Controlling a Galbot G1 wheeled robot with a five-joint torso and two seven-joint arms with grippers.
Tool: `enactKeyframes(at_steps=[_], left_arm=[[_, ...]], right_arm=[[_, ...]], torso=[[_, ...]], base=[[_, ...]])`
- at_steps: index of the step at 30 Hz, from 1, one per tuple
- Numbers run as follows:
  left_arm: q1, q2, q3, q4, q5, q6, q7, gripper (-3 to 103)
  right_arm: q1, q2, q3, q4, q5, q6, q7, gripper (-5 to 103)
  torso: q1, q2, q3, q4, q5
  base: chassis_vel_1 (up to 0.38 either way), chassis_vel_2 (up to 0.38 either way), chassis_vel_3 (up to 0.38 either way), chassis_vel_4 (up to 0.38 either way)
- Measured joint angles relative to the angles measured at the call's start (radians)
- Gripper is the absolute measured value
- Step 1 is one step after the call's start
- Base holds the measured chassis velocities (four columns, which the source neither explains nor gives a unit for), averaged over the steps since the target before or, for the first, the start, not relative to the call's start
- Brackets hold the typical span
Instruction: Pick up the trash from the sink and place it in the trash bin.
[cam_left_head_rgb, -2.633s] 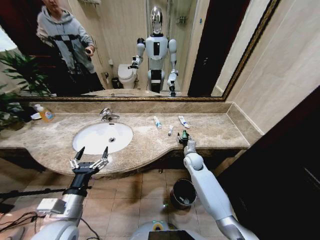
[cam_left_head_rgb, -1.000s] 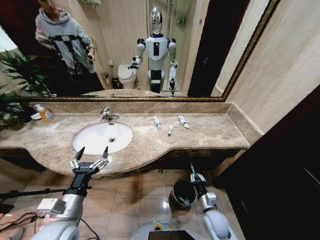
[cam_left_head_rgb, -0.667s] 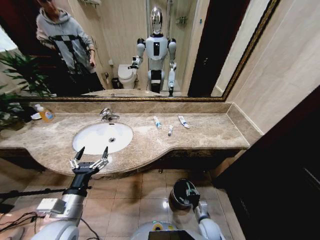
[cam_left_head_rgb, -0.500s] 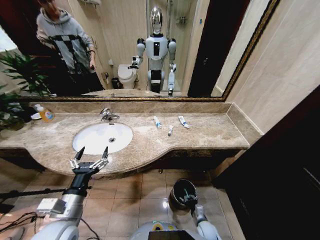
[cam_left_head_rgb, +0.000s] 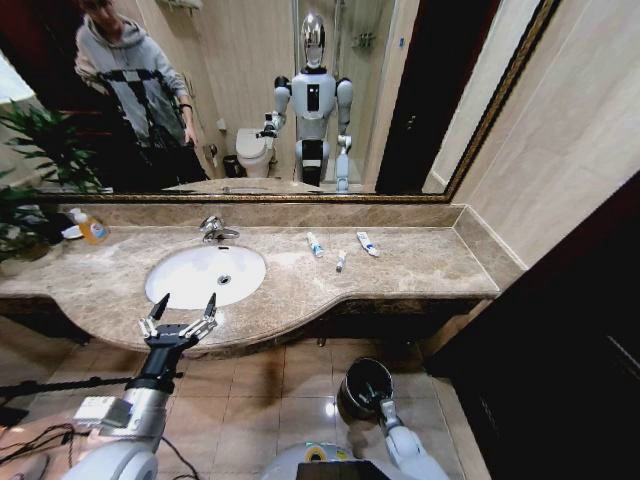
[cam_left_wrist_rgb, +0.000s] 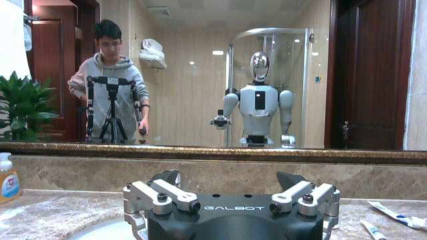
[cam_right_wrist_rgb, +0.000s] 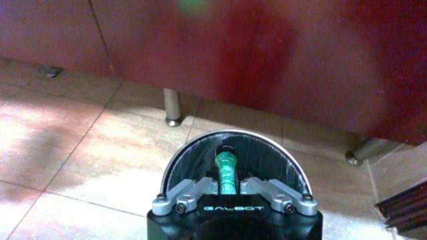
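right gripper (cam_right_wrist_rgb: 227, 187) clamps green tube (cam_right_wrist_rgb: 225, 172) over trash bin (cam_right_wrist_rgb: 183, 155) rim | left gripper (cam_left_head_rgb: 180, 312) spread, empty, at sink (cam_left_head_rgb: 190, 290) edge

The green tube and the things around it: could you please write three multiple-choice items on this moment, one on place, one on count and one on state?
1. Where is the green tube?
A. In the sink
B. On the counter
C. Over the trash bin's opening

2. How many small white tubes lie on the marble counter to the right of the sink?
A. One
B. Three
C. Five

3. What state is the left gripper in?
A. Open and empty
B. Shut on a tube
C. Shut on the pump bottle

Answers:
1. C: the right wrist view shows the right gripper shut on the tube above the trash bin.
2. B: the head view shows the small white tubes on the marble counter, beside the sink.
3. A: the left gripper has its fingers spread at the counter's front edge, holding nothing.
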Motion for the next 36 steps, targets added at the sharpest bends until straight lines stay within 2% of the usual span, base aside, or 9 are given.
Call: enactKeyframes(at_steps=[9, 12, 15, 19, 24, 27, 33, 34, 36], left_arm=[[0.000, 0.000, 0.000, 0.000, 0.000, 0.000, 0.000, 100], [0.000, 0.000, 0.000, 0.000, 0.000, 0.000, 0.000, 100], [0.000, 0.000, 0.000, 0.000, 0.000, 0.000, 0.000, 100], [0.000, 0.000, 0.000, 0.000, 0.000, 0.000, 0.000, 100], [0.000, 0.000, 0.000, 0.000, 0.000, 0.000, 0.000, 100], [0.000, 0.000, 0.000, 0.000, 0.000, 0.000, 0.000, 100], [0.000, 0.000, 0.000, 0.000, 0.000, 0.000, 0.000, 100], [0.000, 0.000, 0.000, 0.000, 0.000, 0.000, 0.000, 100], [0.000, 0.000, 0.000, 0.000, 0.000, 0.000, 0.000, 100]], right_arm=[[0.049, 0.002, 0.000, -0.062, -0.004, 0.015, 0.001, 13], [0.054, -0.001, 0.000, -0.065, -0.007, 0.015, 0.001, 33], [0.054, -0.002, 0.000, -0.065, -0.007, 0.015, 0.000, 33], [0.046, -0.007, 0.002, -0.058, -0.007, 0.015, 0.000, 56], [0.027, -0.013, 0.003, -0.041, -0.006, 0.021, -0.003, 66], [0.009, -0.017, 0.005, -0.022, -0.004, 0.022, -0.005, 88], [-0.031, -0.029, 0.005, 0.013, -0.007, 0.035, -0.006, 88], [-0.043, -0.031, 0.005, 0.024, -0.008, 0.036, -0.006, 100], [-0.088, -0.033, 0.007, 0.078, -0.011, 0.036, -0.004, 100]], torso=[[0.000, 0.000, 0.000, 0.0000, 0.0001], [0.000, 0.000, 0.000, 0.0000, 0.0000], [0.000, 0.000, 0.000, -0.0001, 0.0001], [0.000, 0.000, 0.000, -0.0001, 0.0000], [0.000, 0.000, 0.000, -0.0001, 0.0000], [0.000, 0.000, 0.000, -0.0001, 0.0001], [0.000, 0.000, 0.000, 0.0000, 0.0000], [0.000, 0.000, 0.000, 0.0000, -0.0001], [0.000, 0.000, 0.000, -0.0002, 0.0002]], base=[[0.000, 0.000, 0.000, 0.000], [0.000, 0.000, 0.000, 0.000], [0.000, 0.000, 0.000, 0.000], [0.000, 0.000, 0.000, 0.000], [0.000, 0.000, 0.000, 0.000], [0.000, 0.000, 0.000, 0.000], [0.000, 0.000, 0.000, 0.000], [0.000, 0.000, 0.000, 0.000], [0.000, 0.000, 0.000, 0.000]])
